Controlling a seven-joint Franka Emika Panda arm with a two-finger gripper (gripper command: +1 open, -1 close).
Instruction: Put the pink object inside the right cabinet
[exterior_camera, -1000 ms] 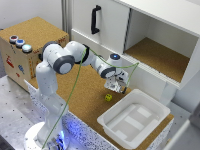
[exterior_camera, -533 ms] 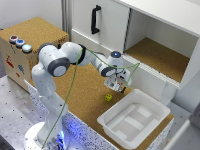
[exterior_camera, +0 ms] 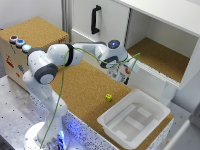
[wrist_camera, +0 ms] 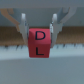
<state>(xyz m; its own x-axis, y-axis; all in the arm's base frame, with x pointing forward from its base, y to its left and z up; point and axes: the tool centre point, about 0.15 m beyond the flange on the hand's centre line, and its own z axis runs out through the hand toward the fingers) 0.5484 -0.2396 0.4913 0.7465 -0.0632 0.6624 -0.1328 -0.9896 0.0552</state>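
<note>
Pink object sits pinched between my gripper's two fingers; the wrist view shows it as a reddish-pink cube with dark letters, a D above an L, on the face toward the camera. One finger presses each side of it, so the jaws are clamped on the cube rather than spread. In the exterior view I can only make it out as a small pinkish-red speck at the gripper, held up off the cork surface.

From there, the right cabinet lies just beyond the gripper toward the exterior view's right and far side, its door open, white walls around a cork-brown floor. The cube is in front of the cabinet's lower front edge and not yet inside. I cannot tell how close it is to that edge.

Nearer to the camera, a small yellow cube rests on the cork table, well apart from the gripper. A white plastic tub stands on the near right corner of that table. To the exterior view's left of the open compartment is a closed white door with a black vertical handle. At the far left is a cork-topped box with coloured buttons on it.
</note>
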